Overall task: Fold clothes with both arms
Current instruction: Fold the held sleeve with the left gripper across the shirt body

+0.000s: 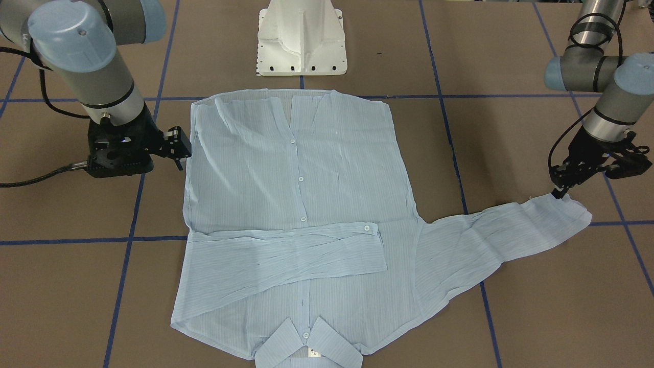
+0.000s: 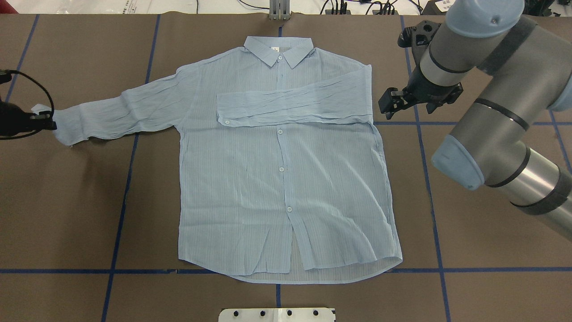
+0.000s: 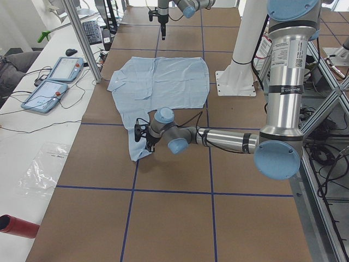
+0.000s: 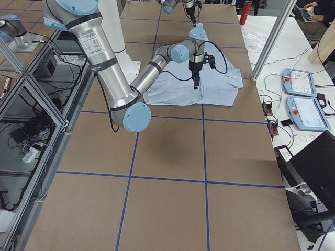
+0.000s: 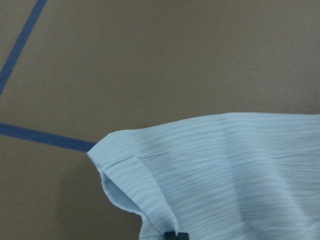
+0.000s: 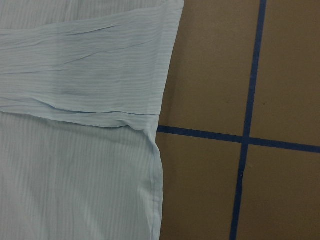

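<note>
1. Black left gripper (image 1: 558,193) holds the shirt (image 2: 286,188) by the cuff (image 5: 125,165) of its outstretched sleeve (image 2: 125,109), with its fingertips (image 5: 176,235) closed on the cloth.
2. Just beside the shirt's other edge, the right gripper (image 2: 388,105) hangs with its jaws apart, holding nothing. It is level with the folded sleeve (image 2: 290,105), which lies across the chest.
3. Between the two grippers the shirt lies flat, buttons up, on the brown table (image 2: 469,250), with its collar (image 2: 297,51) on the side away from the robot.
4. Blue tape lines (image 2: 491,270) cross the table.
</note>
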